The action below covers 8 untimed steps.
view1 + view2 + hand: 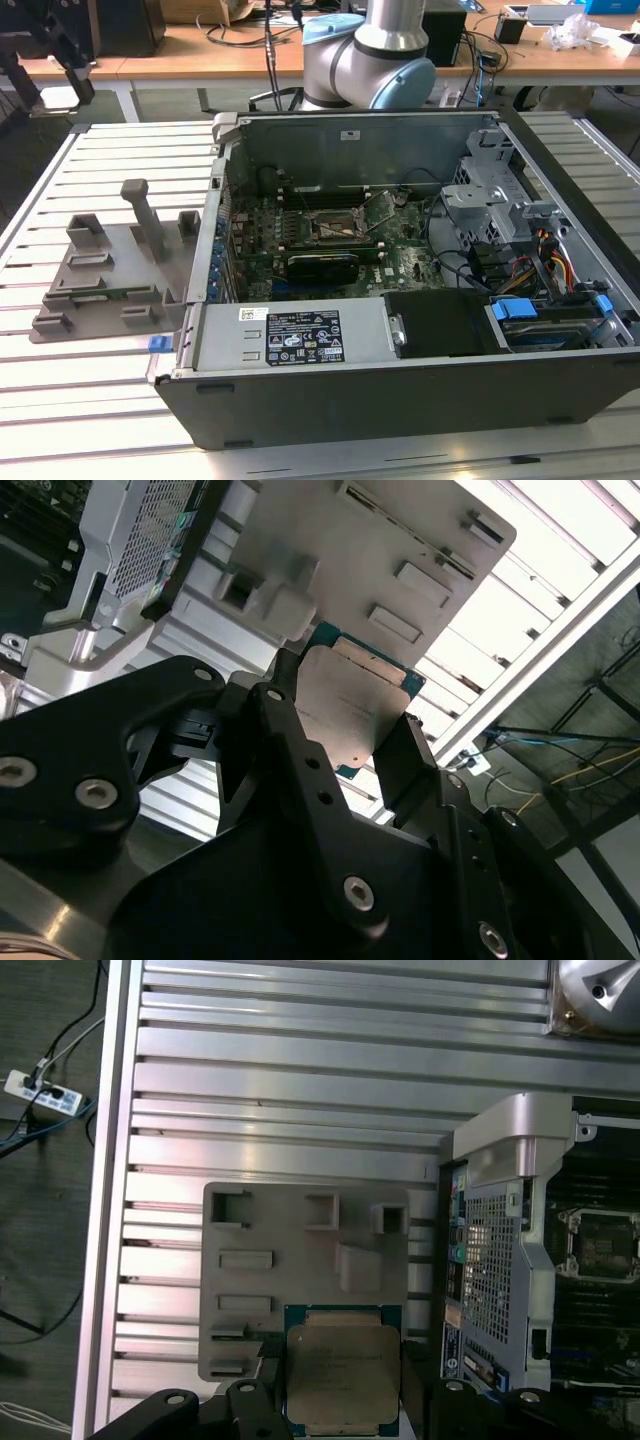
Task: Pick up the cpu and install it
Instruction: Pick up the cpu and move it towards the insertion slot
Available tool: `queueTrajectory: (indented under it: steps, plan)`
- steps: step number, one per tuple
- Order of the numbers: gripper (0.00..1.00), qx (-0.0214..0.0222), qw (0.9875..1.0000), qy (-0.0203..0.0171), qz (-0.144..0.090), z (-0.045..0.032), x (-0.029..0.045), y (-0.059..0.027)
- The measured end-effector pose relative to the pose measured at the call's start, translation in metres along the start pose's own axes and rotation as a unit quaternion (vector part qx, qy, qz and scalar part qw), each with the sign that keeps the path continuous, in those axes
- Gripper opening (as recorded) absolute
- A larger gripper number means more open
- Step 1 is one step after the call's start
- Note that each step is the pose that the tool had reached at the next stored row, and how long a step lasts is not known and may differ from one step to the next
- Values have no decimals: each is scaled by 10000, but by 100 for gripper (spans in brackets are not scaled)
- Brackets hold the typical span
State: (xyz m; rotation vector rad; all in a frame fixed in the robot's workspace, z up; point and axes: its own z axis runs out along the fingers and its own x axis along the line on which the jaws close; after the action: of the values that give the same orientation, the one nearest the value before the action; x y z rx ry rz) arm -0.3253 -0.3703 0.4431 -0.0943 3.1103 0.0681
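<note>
My gripper [345, 725] pinching small flat square silver-topped green-rimmed cpu [350, 695] by opposite edges, chip sitting right in my grasp, grey plastic fixture plate [300, 1250] beyond. Reckon light, stiff, slick, fragile underside, so edges only.

Slatted metal table [100, 390] carries two items: a grey plastic plate with posts [100, 285] and, just beside it, an open computer case [400, 400].

cpu [340, 1375]: dull silver metal top, faintly mottled; thin green rim
gripper [347, 700]: matt black, shiny metal screws
fixture plate [300, 1260]: matt grey plastic
table [110, 160]: ribbed pale metal, soft sheen
computer case [400, 400]: dark grey sheet metal, matt
</note>
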Motion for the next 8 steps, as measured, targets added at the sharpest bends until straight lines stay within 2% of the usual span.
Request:
queueTrajectory:
  steps: [4, 8]
  plan:
    - [55, 0, 10000, 0, 0, 2, -72, -4]
    - [55, 0, 10000, 0, 0, 5, -179, -9]
